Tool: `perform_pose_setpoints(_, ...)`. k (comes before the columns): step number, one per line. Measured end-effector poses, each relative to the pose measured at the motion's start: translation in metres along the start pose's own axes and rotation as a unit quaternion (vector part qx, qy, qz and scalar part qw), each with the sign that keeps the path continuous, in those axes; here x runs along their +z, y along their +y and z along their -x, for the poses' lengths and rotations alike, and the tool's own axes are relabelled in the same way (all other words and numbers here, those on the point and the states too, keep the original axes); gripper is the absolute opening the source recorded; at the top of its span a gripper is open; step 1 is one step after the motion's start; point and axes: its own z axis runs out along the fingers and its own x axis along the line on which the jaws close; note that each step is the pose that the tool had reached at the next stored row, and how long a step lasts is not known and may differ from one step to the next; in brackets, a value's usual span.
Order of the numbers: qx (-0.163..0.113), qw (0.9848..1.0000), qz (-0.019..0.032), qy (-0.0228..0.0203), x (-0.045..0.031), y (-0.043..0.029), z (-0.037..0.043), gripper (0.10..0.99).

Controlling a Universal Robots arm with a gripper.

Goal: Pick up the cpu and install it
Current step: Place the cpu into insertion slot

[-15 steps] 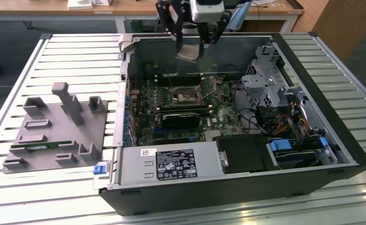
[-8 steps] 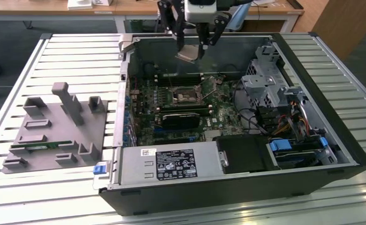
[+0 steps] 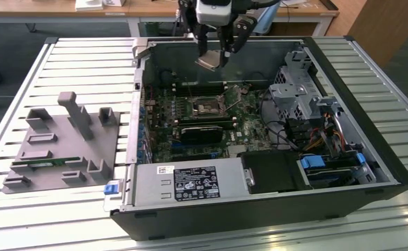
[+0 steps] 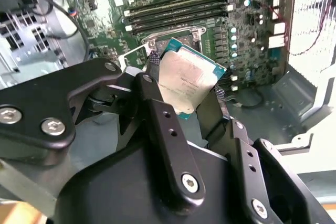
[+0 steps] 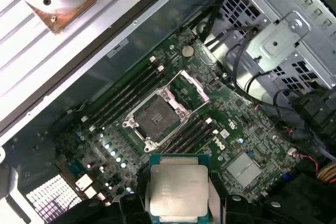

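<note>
Gripper [image 3: 214, 53]: jaws clamped on two opposite edges of cpu [image 4: 188, 80]. Cpu held tilted, high above socket [image 5: 155, 119], well apart from it. Cpu judged light, stiff, thin; underside contacts fragile; edge hold only. Memory slots [image 5: 128, 94] flank socket; drive cage [image 5: 283, 40] near socket. Room directly above socket open, no cables crossing.

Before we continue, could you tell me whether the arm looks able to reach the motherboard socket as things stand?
Probably yes: the end effector, holding the cpu, hangs above the open case, and the socket lies uncovered with its frame swung open; nothing visible stands between them.
</note>
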Motion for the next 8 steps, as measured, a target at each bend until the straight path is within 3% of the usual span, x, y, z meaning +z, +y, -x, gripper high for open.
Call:
perform_pose_setpoints(4,0.033,0.9994,0.0000,-0.0015,0.0005,0.0000,0.0000,0.533)
perform_pose_setpoints(8,0.069,0.9976,0.0000,-0.0031,0.0012,0.0000,0.0000,0.533)
